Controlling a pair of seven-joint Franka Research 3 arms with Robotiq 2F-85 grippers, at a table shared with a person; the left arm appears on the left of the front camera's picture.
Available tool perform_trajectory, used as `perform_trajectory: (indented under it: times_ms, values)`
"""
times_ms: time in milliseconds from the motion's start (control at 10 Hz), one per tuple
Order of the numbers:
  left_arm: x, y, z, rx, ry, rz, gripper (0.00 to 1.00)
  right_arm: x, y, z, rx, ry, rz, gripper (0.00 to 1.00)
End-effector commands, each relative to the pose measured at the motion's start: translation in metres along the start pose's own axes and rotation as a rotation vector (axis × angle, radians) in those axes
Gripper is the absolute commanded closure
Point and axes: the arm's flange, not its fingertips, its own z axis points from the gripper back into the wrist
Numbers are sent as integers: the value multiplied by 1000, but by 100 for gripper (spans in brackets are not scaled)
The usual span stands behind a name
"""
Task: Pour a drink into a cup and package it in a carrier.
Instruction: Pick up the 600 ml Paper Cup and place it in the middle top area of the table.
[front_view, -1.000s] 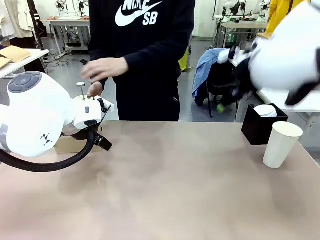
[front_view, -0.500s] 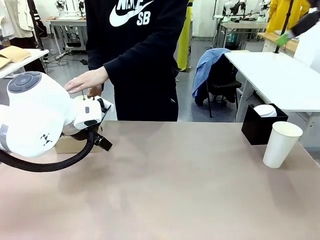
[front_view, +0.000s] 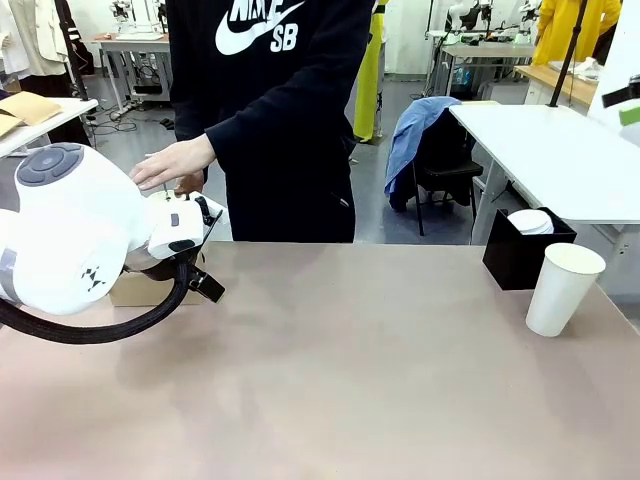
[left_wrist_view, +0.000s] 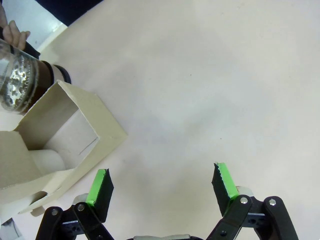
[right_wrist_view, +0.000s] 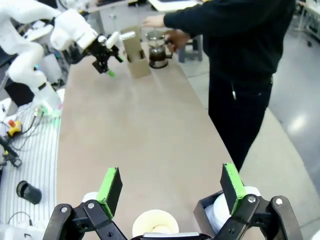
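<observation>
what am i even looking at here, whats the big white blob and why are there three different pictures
The white blob is a robot arm. There are two, at a table shared with a person standing at the far side.

The front picture comes from a fixed camera between the arms. The other two come from cameras on each arm's wrist, looking along its black, green-tipped fingers.

The left gripper is open and holds nothing, just over the table beside the cardboard carrier. Behind the carrier stands a glass jug of dark drink, with the person's hand at it and the other hand above.

The right gripper is open too, raised high, looking down on a white paper cup and a black box of white lids.
</observation>
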Motion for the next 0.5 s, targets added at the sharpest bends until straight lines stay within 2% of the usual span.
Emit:
perform_trajectory:
  times_ms: [0,100,400]
  values:
    - [0,0,0,-1,0,0,0,-6,2,-11,-7,-59,37,0]
    - [0,0,0,-1,0,0,0,0,0,0,0,0,0,0]
    - [0,0,0,-1,0,0,0,0,0,0,0,0,0,0]
